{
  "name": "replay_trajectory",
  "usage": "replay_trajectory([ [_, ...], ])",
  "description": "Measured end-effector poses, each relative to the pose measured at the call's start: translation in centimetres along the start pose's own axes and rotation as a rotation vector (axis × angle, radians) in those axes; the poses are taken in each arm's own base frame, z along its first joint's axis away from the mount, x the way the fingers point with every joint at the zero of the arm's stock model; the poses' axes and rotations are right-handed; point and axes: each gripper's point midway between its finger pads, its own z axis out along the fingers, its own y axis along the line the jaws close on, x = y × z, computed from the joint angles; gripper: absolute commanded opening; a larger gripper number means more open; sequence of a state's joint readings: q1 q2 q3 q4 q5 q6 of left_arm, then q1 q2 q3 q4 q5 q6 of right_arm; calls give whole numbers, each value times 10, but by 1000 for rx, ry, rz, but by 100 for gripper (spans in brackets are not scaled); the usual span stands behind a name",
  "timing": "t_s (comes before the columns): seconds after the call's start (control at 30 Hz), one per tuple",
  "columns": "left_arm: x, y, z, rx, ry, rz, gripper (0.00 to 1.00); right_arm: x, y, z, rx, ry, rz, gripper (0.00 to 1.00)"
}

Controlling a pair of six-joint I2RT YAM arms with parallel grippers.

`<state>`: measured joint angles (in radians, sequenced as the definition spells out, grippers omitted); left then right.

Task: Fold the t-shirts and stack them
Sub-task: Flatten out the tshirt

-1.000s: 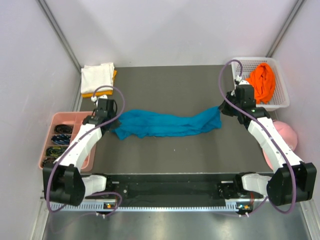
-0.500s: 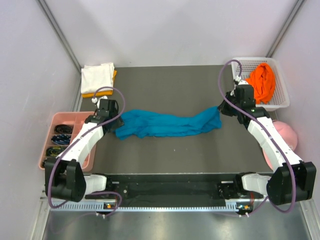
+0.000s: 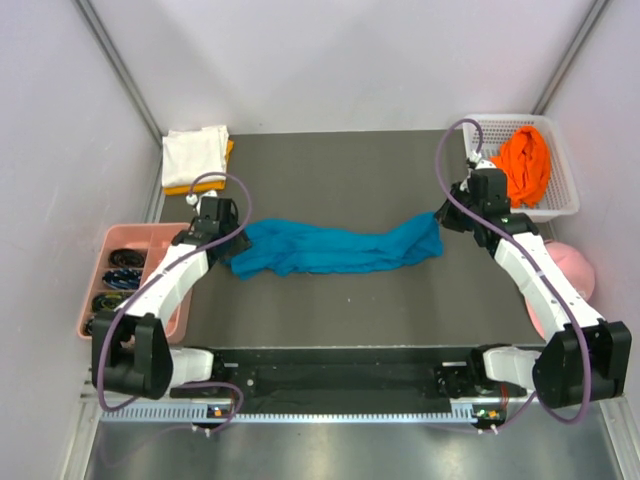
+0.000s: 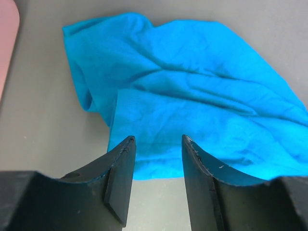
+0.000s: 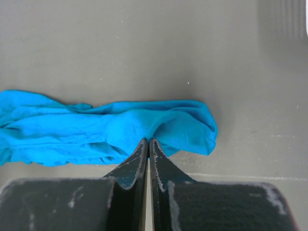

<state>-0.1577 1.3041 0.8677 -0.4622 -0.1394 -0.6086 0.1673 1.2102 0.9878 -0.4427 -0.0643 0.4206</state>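
Your teal-blue t-shirt (image 3: 335, 247) lies stretched out as a long, rumpled band across the middle of the table (image 3: 340, 170), running from left to right, unfolded.

Your right gripper (image 5: 148, 142) has its jaws pressed together on the shirt's right end. In the right wrist view the cloth's wrinkles gather right at the fingertips, and from above that end of the shirt is drawn up toward the gripper.

Your left gripper (image 4: 156, 144) is at the shirt's left end with its jaws apart and nothing between them. In the left wrist view the shirt's near hem lies just beyond the two fingers. You cannot tell from these views whether the fingers touch the cloth.

At the far left corner a folded white t-shirt (image 3: 193, 152) sits on top of a yellow-orange t-shirt (image 3: 186, 188), of which only the edges show.

At the far right a bright orange t-shirt (image 3: 525, 165) lies crumpled in a white basket (image 3: 560, 210).

Near to the basket, beside your right arm, is a pink cap (image 3: 575, 272).

On the left, off the dark mat, a pink tray (image 3: 125, 237) holds small dark items too small to make out.
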Motion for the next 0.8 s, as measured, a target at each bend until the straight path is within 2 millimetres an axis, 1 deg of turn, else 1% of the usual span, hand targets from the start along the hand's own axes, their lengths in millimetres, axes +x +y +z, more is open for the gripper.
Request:
replay_trajectory([
  [0.17,17,8,-15,33,-7,-33,49,3,0,4,-3,16,1,0],
  [0.27,38,18,-20,43,12,-62,49,3,1,6,-8,18,3,0],
  [0.4,71,34,-13,25,70,-98,48,4,2,6,-11,21,3,0],
  [0.53,94,45,-5,-7,132,-115,48,4,2,6,-13,22,4,0],
  [0.67,95,42,-2,0,140,-116,48,4,2,6,-12,22,3,0],
  [0.8,87,38,-6,16,119,-118,49,4,2,6,-12,22,3,0],
])
